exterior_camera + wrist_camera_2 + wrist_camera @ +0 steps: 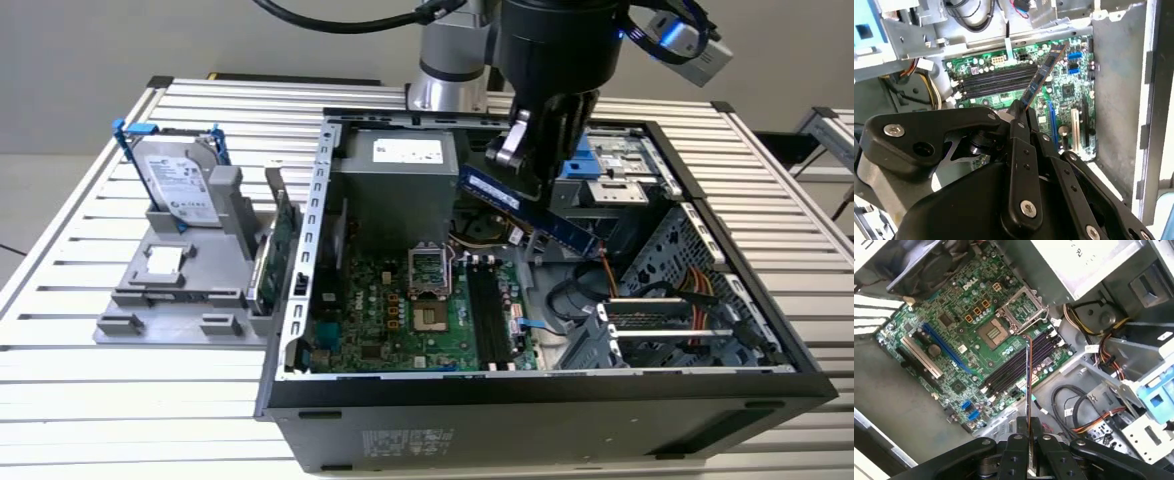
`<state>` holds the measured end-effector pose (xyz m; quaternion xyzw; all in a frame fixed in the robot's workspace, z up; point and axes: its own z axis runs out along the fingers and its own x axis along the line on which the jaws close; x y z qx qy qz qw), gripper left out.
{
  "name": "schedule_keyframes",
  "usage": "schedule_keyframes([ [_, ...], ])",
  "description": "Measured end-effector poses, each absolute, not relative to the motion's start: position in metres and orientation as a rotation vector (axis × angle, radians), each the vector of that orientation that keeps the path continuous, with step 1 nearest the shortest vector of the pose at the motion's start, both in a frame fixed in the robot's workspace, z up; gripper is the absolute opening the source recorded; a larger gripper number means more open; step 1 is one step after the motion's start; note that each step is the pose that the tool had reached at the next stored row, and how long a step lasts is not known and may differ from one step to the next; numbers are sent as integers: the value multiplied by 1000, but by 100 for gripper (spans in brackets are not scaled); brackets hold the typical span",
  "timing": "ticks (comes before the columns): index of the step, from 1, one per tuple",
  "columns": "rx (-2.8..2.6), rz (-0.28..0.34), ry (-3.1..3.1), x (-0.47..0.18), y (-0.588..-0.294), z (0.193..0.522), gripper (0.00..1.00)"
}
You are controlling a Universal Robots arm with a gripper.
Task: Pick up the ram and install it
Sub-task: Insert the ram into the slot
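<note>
The ram [527,209] is a long dark-blue stick with black chips. My gripper [523,165] is shut on the middle of its long edge and holds it tilted in the air above the open computer case [320,250]. In the first wrist view the ram [1041,77] [1028,385] shows edge-on, in the second its face shows at a slant, sticking out from between the black fingers [1016,447]. It hangs above the black memory slots [1019,365] [991,82] of the green motherboard [400,320], next to the processor socket [994,332], and does not touch them.
A silver hard drive [180,180] in a blue-edged frame stands in a grey holder [174,290] at the exterior view's left. A green circuit card [263,265] stands beside the case wall. Inside the case are the power supply [394,175], cables [667,290] and a drive cage [654,340].
</note>
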<state>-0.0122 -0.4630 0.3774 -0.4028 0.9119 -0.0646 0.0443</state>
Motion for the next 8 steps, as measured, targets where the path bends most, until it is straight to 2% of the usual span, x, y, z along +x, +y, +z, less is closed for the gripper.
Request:
schedule_keyframes([
  [8, -1037, -207, 2874, -12, -463, 377, 0],
])
